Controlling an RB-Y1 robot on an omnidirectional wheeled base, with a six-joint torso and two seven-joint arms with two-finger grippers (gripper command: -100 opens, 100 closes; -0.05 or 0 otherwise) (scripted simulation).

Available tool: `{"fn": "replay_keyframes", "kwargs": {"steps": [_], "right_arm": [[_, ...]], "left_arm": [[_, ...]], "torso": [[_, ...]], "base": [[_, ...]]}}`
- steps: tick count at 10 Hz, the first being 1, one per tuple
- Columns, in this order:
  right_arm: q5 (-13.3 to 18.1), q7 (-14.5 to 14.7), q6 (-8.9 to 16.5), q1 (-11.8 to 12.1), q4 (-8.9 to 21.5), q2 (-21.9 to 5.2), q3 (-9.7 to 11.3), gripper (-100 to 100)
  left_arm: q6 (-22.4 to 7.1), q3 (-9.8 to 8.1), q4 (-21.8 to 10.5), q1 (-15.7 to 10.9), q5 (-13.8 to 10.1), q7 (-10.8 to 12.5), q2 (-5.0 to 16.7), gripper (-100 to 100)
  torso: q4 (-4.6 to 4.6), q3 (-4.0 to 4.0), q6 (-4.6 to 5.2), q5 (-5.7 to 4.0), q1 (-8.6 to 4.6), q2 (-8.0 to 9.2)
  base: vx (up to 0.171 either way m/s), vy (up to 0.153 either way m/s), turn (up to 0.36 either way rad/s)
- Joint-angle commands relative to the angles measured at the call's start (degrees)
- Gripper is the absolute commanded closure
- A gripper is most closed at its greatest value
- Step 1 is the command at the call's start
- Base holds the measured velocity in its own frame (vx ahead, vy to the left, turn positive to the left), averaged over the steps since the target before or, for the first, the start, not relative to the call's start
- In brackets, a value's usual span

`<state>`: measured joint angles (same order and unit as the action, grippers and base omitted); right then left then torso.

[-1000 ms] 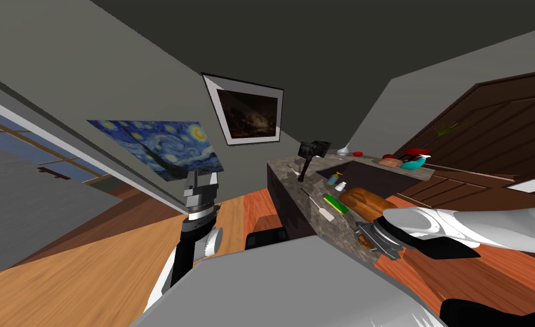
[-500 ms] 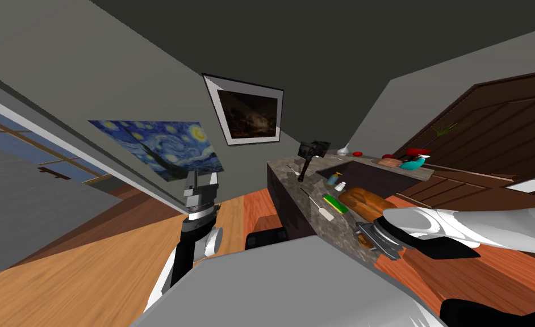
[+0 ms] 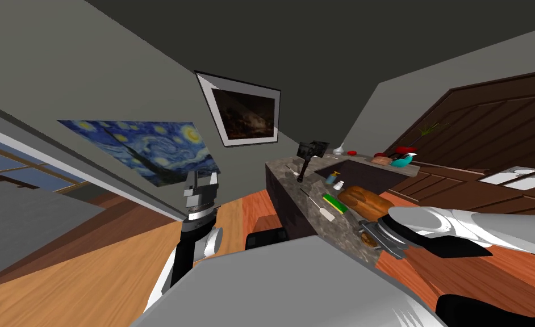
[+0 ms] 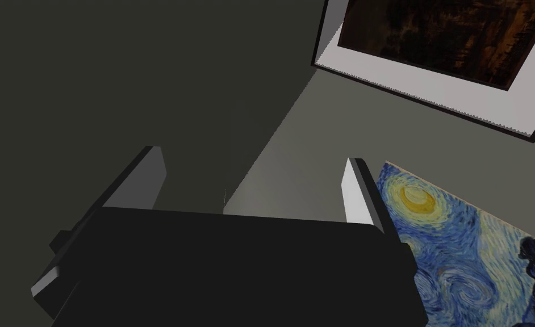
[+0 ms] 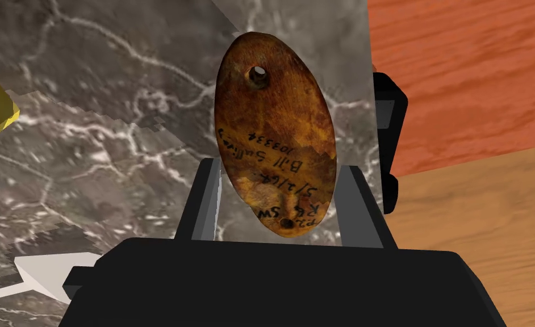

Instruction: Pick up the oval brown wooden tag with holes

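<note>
The oval brown tag (image 5: pixel 275 136) has a hole at each end and dark handwriting on its face. It stands between the fingers of my right gripper (image 5: pixel 278 167), which press its long sides, so the gripper is shut on it. Behind it lies the grey veined countertop (image 5: pixel 90 142). From the head view, the tag (image 3: pixel 367 239) and right gripper (image 3: pixel 374 235) sit at the near end of the counter (image 3: pixel 295 181). My left gripper (image 3: pixel 201 177) is raised off to the left, away from the counter, its fingers open and empty (image 4: pixel 252 164).
Along the counter lie a white utensil (image 3: pixel 324 211), a green and yellow block (image 3: pixel 335 203), a brown loaf (image 3: pixel 366 200), a small bottle (image 3: pixel 333 177) and a black long-handled tool. Orange wooden floor lies beyond the counter's edge (image 5: pixel 459 74).
The whole head view has shifted a little, so my head or torso has moved. The right gripper stays at the counter's near end with the tag; the left arm has not moved.
</note>
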<state>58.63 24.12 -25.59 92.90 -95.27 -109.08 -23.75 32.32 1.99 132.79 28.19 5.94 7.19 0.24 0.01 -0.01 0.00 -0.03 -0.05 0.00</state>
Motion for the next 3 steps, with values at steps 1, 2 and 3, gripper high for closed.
{"fn": "replay_keyframes", "kwargs": {"steps": [1, 2, 3], "right_arm": [[0.42, 1.27, -1.59, -0.71, 0.51, 1.16, -0.36, 100], [0.4, 0.67, -1.0, -0.47, 0.3, 0.85, -0.28, 100], [0.45, 0.82, -1.21, -0.52, 0.35, 0.95, -0.32, 0]], "left_arm": [[0.0, 0.0, 0.0, 0.0, 0.0, 0.0, 0.0, 0], [0.0, 0.0, 0.0, 0.0, 0.0, 0.0, 0.0, 0], [0.0, 0.0, 0.0, -0.01, 0.0, 0.0, 0.0, 0]], "torso": [[0.0, 0.0, 0.0, 0.0, 0.0, 0.0], [0.0, 0.01, -0.01, 0.0, 0.01, 0.03], [0.0, 0.03, -0.03, -0.02, -0.03, 0.07]], "base": [[0.035, 0.026, -0.057], [0.014, 0.012, -0.014], [0.0, 0.0, 0.0]]}}
